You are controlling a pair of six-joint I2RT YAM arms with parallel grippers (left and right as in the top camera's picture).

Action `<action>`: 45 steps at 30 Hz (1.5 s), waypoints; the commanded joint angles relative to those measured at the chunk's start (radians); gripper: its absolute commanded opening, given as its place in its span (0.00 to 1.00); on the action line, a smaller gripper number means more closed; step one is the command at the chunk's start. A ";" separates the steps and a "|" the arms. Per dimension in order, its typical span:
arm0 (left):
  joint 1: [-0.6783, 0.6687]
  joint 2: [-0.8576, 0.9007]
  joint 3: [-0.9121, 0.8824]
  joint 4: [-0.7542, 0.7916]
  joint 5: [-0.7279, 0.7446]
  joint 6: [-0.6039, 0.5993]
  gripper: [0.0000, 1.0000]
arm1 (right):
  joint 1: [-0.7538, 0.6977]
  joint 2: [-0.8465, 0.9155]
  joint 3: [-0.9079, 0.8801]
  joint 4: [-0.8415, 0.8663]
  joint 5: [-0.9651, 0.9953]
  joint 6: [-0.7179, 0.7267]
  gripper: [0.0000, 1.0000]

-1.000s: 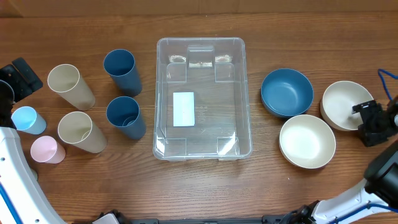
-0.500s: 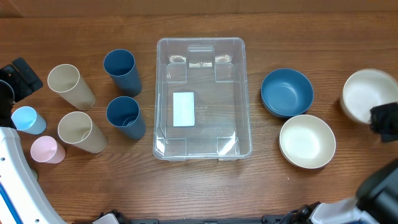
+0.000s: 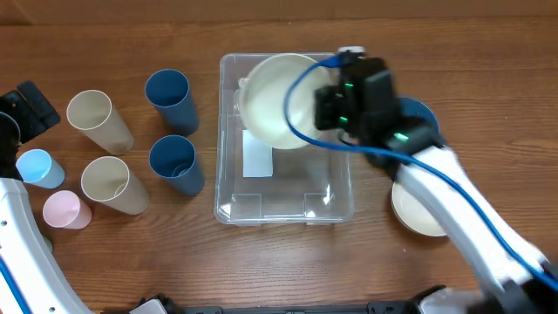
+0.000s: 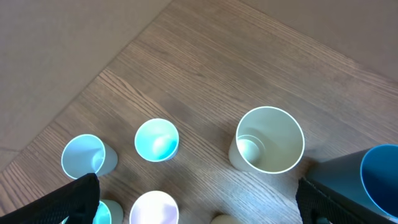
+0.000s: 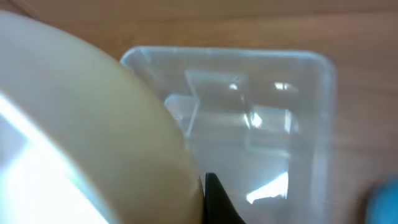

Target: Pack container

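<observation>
Right end effector [image 3: 320, 110] clamped on the cream round plastic bowl [image 3: 275, 100], hanging right above the clear rectangular plastic container's [image 3: 283, 219] far end.

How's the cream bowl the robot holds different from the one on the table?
The held bowl is up in the right gripper over the container; the other bowl sits flat on the table. The held bowl shows almost whole; the other bowl is partly hidden by the arm. Both are cream.
</observation>
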 commanded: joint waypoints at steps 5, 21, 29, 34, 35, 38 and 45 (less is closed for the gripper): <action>0.004 0.003 0.020 0.002 0.012 -0.018 1.00 | 0.002 0.328 0.018 0.223 0.022 -0.026 0.04; 0.004 0.003 0.020 0.002 0.012 -0.018 1.00 | -0.026 0.033 0.064 0.134 0.108 -0.029 0.61; 0.004 0.003 0.020 0.002 0.012 -0.018 1.00 | -0.623 -0.391 0.056 -0.504 0.220 0.365 0.85; 0.004 0.003 0.020 0.002 0.012 -0.018 1.00 | -0.943 -0.279 -0.082 -0.595 0.048 0.365 0.89; 0.004 0.003 0.020 0.002 0.012 -0.018 1.00 | -0.974 -0.238 -0.126 -0.592 0.047 0.365 0.89; 0.004 0.003 0.020 0.002 0.012 -0.018 1.00 | -1.012 -0.103 -0.253 -0.549 0.012 0.364 0.90; 0.004 0.003 0.020 0.002 0.012 -0.018 1.00 | -1.008 -0.040 -0.442 -0.410 -0.117 0.289 0.85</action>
